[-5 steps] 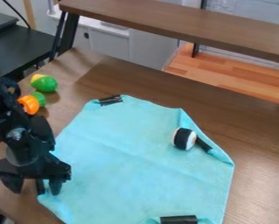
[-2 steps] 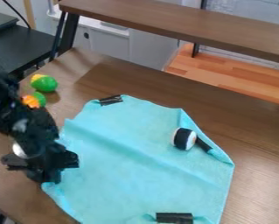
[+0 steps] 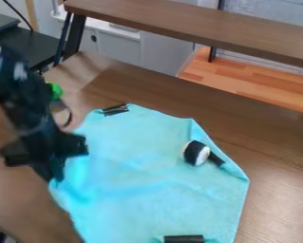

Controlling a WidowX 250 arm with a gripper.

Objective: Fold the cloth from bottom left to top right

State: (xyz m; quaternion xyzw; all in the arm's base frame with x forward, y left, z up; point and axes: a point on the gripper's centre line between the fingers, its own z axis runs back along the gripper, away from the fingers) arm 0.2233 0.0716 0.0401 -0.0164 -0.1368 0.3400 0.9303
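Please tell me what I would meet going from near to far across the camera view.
Black strip on the near part of the cloth → black-and-white round object → black strip at a far corner → green object → brown shelf.

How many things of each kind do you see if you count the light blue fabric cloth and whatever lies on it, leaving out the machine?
Light blue fabric cloth: 1
Black strips: 3
Round black-and-white object: 1
Total: 5

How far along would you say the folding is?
Gripping looks done: the black two-finger pincer is shut on the turquoise cloth at its left edge. In hand, that edge looks raised and creased. The fold toward the upper right remains: most lies spread out.
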